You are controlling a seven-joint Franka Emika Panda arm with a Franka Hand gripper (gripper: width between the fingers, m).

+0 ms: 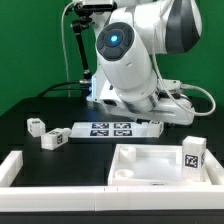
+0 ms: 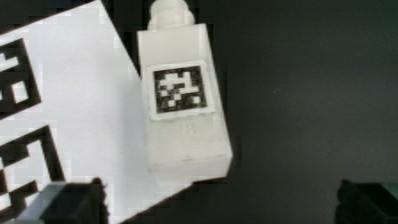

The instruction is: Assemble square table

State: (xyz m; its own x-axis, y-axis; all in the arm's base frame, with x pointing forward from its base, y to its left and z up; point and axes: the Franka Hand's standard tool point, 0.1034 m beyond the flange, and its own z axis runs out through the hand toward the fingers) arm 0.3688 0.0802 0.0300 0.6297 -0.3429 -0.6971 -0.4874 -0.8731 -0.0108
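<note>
While the gripper (image 2: 217, 205) hangs over a leg (image 2: 185, 100), its fingers (image 2: 71, 203) stand wide apart, gripping nothing; that leg lies just beside the marker board (image 2: 50, 120); the tabletop (image 1: 140, 165) lies underside-up by the front edge of the counter (image 1: 20, 140), at the exterior view's right corner; two other legs (image 1: 36, 125) (image 1: 55, 139) sit toward the exterior view's left edge.

Marker board (image 1: 108, 129): flat on the black counter (image 1: 90, 150), tags face up (several).
Rails (image 1: 60, 186): white, low, along the near edge.
Backdrop (image 1: 30, 40): green.
</note>
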